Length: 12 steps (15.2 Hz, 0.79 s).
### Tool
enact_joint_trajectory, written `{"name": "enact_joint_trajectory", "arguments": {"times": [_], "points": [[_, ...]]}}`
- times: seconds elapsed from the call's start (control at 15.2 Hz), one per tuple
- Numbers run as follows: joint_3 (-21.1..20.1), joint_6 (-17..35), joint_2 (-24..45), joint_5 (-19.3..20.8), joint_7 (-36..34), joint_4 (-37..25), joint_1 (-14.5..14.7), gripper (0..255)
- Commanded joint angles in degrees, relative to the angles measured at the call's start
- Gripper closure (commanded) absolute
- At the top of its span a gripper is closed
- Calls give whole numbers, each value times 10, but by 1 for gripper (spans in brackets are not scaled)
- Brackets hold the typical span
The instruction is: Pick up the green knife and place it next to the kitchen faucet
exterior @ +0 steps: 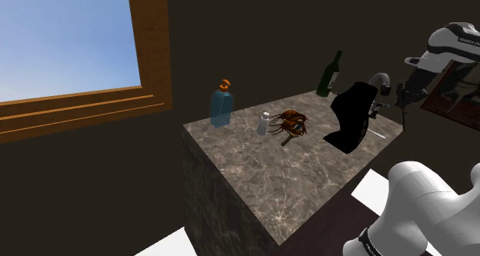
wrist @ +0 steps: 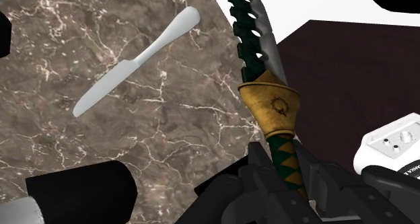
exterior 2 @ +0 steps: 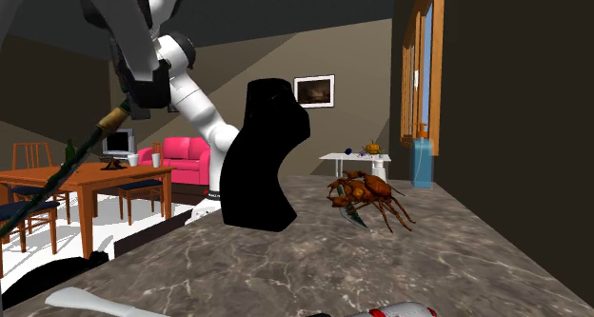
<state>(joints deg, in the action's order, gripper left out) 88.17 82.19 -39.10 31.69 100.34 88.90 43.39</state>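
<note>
My gripper (wrist: 286, 170) is shut on the green-wrapped handle of a knife (wrist: 259, 51) with a gold guard and a curved grey and green serrated blade. I hold it in the air over the marble counter's (exterior: 269, 177) edge, at the shoulder view's right, where the gripper (exterior: 401, 101) is. In the second exterior view the knife (exterior 2: 57, 182) slants down from the hand (exterior 2: 131, 98) towards that view's left. A tall black curved shape (exterior: 352, 120) stands on the counter just beside the gripper; it also rises mid-counter as the black shape (exterior 2: 267, 158).
A plain white table knife (wrist: 134, 58) lies on the counter under the hand. A brown spider-like figure (exterior: 292, 124), a small white bottle (exterior: 264, 124), a blue pump bottle (exterior: 221, 107) and a dark green bottle (exterior: 331, 74) stand further along the counter.
</note>
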Motion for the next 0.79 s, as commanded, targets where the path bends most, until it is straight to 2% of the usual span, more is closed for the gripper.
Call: {"name": "enact_joint_trajectory", "arguments": {"times": [0.0, 0.73], "points": [[-1, 16, -4, 4, -2, 21, -10, 255], [16, 86, -28, 29, -15, 98, -27, 255]]}}
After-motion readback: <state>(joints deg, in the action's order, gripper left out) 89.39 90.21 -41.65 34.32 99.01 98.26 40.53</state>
